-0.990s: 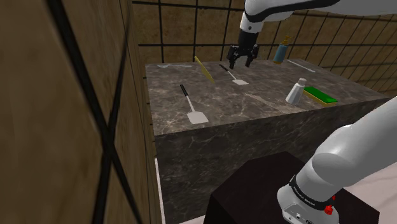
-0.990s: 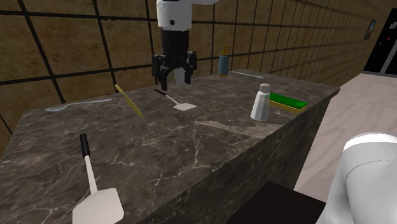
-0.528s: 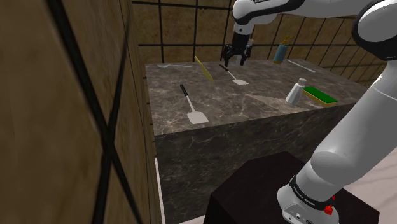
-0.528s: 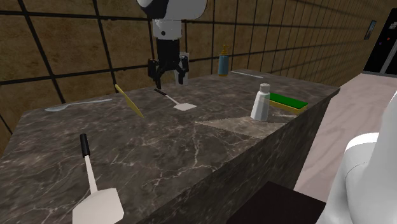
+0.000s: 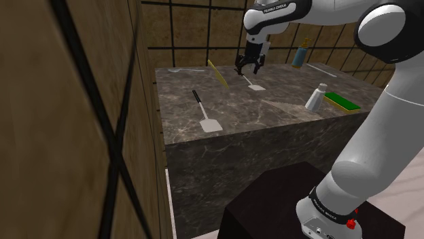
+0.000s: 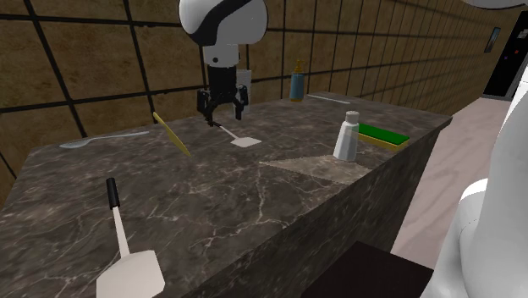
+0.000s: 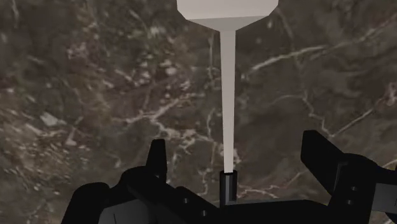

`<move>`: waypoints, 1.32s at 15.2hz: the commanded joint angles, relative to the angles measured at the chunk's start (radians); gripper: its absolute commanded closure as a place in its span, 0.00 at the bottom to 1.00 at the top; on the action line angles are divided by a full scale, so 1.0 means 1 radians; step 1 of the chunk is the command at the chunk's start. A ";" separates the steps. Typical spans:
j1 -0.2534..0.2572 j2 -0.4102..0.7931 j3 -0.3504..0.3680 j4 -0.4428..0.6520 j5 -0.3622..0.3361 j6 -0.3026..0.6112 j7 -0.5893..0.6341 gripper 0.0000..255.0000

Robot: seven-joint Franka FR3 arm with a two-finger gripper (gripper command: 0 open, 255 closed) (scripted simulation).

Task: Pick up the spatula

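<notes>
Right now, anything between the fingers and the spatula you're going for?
Nothing visible. The gripper hangs above the far spatula, fingers open either side of its black handle, the dark marbled counter beneath. The yellow stick sits off to the second exterior view's left, clear of the fingers.

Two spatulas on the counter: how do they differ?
The far spatula sits toward the back wall; near spatula by the counter's front edge. Far spatula's handle lies between the gripper's open fingers, untouched; near spatula lies clear of them. Both lie flat: pale blade, black handle.
</notes>
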 commanded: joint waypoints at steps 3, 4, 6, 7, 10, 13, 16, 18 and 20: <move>0.000 0.003 0.000 -0.032 0.001 0.035 0.000 0.00; 0.000 0.003 0.000 -0.031 0.001 0.034 0.000 1.00; 0.000 0.004 0.000 -0.030 0.001 0.034 0.000 1.00; 0.000 0.004 0.000 -0.030 0.001 0.034 0.000 1.00; 0.000 0.004 0.000 -0.030 0.001 0.034 0.000 1.00; 0.000 0.003 0.000 -0.032 0.001 0.035 0.000 1.00; 0.000 -0.002 0.000 0.001 -0.001 -0.003 0.001 1.00; 0.000 -0.005 0.000 0.025 -0.001 -0.030 0.001 1.00; 0.000 -0.007 0.000 0.049 -0.001 -0.056 0.001 1.00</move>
